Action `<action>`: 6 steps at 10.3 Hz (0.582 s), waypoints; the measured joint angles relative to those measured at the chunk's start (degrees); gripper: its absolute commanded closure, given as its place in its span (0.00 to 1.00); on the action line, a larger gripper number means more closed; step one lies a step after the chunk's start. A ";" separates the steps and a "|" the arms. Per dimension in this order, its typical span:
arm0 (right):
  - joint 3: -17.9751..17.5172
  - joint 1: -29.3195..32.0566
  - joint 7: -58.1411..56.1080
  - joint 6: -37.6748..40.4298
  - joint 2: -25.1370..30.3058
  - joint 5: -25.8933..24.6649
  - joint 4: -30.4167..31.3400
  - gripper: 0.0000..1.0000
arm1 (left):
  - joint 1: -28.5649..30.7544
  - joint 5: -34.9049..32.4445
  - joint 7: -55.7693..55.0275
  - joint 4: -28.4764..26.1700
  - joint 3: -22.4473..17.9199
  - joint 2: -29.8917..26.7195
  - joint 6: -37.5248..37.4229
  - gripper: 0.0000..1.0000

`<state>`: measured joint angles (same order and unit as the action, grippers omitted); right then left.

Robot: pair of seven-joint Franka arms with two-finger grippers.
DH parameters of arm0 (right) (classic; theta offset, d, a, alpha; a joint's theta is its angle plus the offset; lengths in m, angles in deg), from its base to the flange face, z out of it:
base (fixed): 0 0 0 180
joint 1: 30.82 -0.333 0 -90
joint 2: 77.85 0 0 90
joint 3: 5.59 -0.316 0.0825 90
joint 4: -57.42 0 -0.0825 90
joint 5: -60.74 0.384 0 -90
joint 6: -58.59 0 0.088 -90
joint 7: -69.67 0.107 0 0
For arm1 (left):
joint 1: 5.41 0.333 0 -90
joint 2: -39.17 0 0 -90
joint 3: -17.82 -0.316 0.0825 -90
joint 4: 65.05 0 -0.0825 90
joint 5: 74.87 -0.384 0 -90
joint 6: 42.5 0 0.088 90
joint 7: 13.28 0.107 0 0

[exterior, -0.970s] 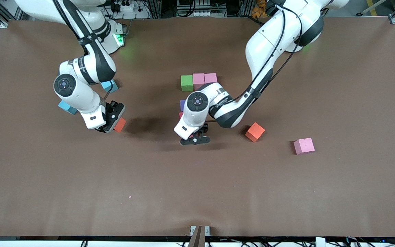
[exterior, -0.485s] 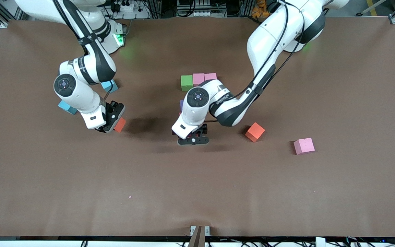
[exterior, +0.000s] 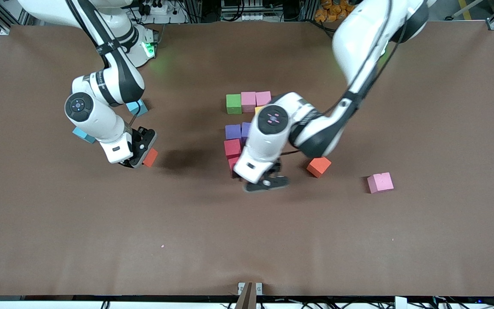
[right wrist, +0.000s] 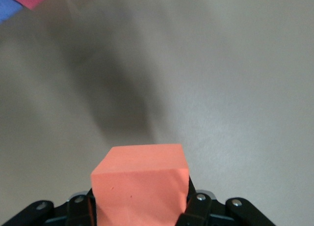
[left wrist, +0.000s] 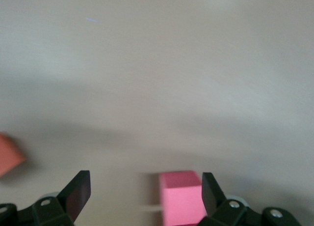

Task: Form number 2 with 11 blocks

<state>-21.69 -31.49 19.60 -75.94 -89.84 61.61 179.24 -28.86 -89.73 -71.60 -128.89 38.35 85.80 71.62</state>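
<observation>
- Toward the right arm's end of the table, two light-blue cubes lie half hidden under the right arm, at about ten o'clock from its hand. They are spares, so they are probably meant to stay out of the build.
- The right gripper hangs well above bare table, at nine o'clock from the digit. Its fingers are a little over half open on an orange cube, gripped by opposite faces. This arm appears to wait with its piece ready.
- At the table's middle, the number 2 is partly built. It has a top row of a green cube and two pink cubes, with a sliver of a yellow cube below them. Purple cubes sit in the middle row, and red cubes run down toward six o'clock.
- The left gripper hovers at five o'clock from the lowest red cube, with its fingers spread wide and nothing held. It is likely free to fetch another piece.
- A loose orange cube lies at three o'clock from the digit's foot, and it seems to be the nearest candidate for the bottom row.
- A loose pink cube lies out at four o'clock, well apart.
</observation>
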 measured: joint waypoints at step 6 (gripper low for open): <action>6.04 -21.49 4.49 2.85 -8.27 0.08 -18.35 0.57 | 10.77 0.02 -3.02 -7.91 -0.18 -8.63 -12.08 0.00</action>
<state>-15.65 -52.98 24.09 -73.09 -98.12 61.69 160.89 -18.10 -89.71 -74.62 -136.81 38.17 77.17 59.54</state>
